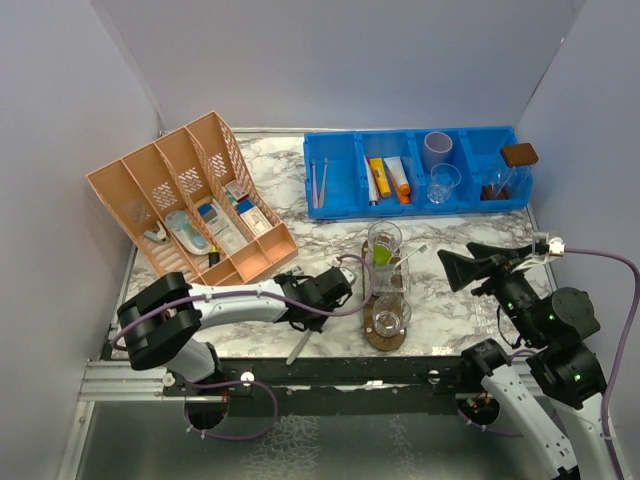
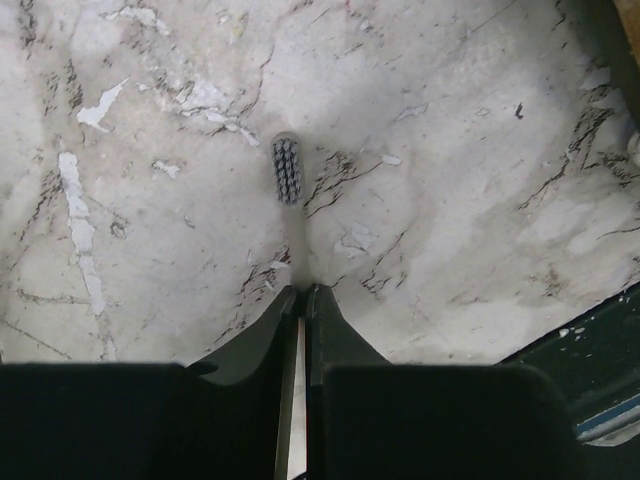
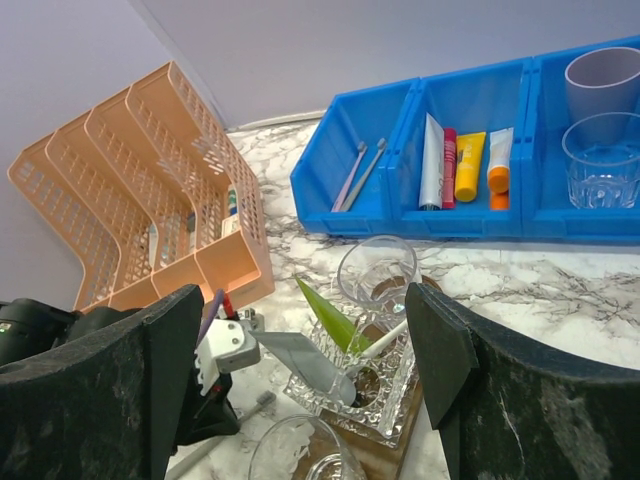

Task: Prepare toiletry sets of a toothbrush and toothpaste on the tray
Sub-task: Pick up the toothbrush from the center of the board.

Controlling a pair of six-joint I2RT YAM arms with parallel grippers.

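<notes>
The dark wooden tray lies at mid-table and carries three clear tumblers. The middle tumbler holds a lime green tube, a grey tube and a white toothbrush. The far tumbler and the near tumbler look empty. My left gripper is shut on the handle of a pale toothbrush, low over the marble left of the tray. My right gripper is open and empty, raised to the right of the tray.
A blue compartmented bin at the back holds toothbrushes, tubes and cups. An orange divided basket with small items stands at the back left. The table's front edge runs just in front of the left gripper.
</notes>
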